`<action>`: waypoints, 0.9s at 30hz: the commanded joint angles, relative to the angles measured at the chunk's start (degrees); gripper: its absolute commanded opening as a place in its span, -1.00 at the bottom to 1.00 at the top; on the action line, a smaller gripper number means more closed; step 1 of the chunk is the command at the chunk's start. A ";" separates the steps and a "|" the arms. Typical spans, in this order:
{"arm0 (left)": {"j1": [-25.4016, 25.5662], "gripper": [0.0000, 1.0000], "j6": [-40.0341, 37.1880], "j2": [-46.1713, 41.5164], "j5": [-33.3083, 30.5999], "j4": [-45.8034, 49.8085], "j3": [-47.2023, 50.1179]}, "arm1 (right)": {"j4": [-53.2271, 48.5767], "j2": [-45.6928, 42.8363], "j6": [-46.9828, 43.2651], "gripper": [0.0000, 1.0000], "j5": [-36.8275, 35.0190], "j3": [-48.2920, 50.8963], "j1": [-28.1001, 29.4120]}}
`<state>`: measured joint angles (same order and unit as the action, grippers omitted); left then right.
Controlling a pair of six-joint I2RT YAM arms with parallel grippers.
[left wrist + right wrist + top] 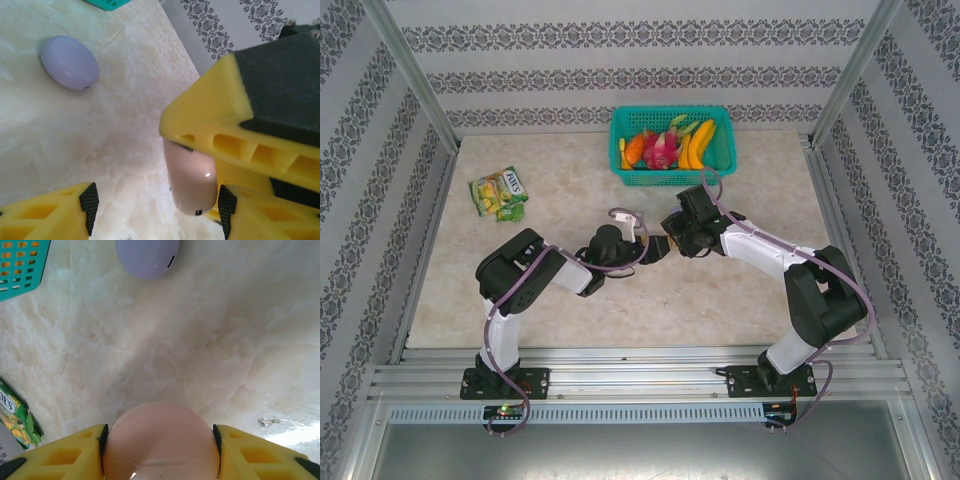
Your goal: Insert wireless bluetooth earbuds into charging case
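Observation:
My right gripper [160, 441] is shut on a round pink charging case [160, 427], one pad pressed to each side; the lid seam looks closed. In the left wrist view the same pink case [192, 180] hangs edge-on below the right gripper's yellow fingers [235, 135]. My left gripper [157, 210] stands open around it, its right pad close beside the case and its left pad well apart. The two grippers meet at mid-table [660, 245]. A closed purple charging case [69, 62] [147, 257] lies on the table beyond them. The earbuds are out of view.
A teal basket [720, 160] of toy fruit stands at the back of the table, and its corner [17, 265] is in the right wrist view. A green snack packet [500, 192] [15, 422] lies at the back left. Patterned walls enclose the table.

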<state>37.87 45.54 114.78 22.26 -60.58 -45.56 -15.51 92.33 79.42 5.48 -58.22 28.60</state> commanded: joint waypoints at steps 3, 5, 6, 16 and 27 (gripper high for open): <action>0.89 0.27 1.18 2.03 -1.52 -3.92 -2.55 | 1.16 -1.07 1.00 -0.02 0.44 0.21 -0.34; 0.98 0.25 1.31 2.70 -1.81 -3.87 -3.20 | 1.27 -1.02 1.09 -0.02 0.50 0.19 -0.27; 1.06 0.23 1.42 3.05 -1.95 -3.92 -3.57 | 1.29 -1.02 1.09 -0.02 0.52 0.12 -0.21; 1.38 0.11 2.00 4.83 -3.71 -4.45 -5.03 | 1.53 -0.65 1.43 -0.03 0.76 0.11 0.01; 1.46 -0.23 4.09 6.58 -7.18 -7.27 -5.33 | 1.88 -1.01 1.97 -0.03 0.75 0.81 0.21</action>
<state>39.27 48.51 119.50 18.98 -65.80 -49.87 -13.17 92.36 80.84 5.39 -58.19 28.60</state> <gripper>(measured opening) 0.393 0.497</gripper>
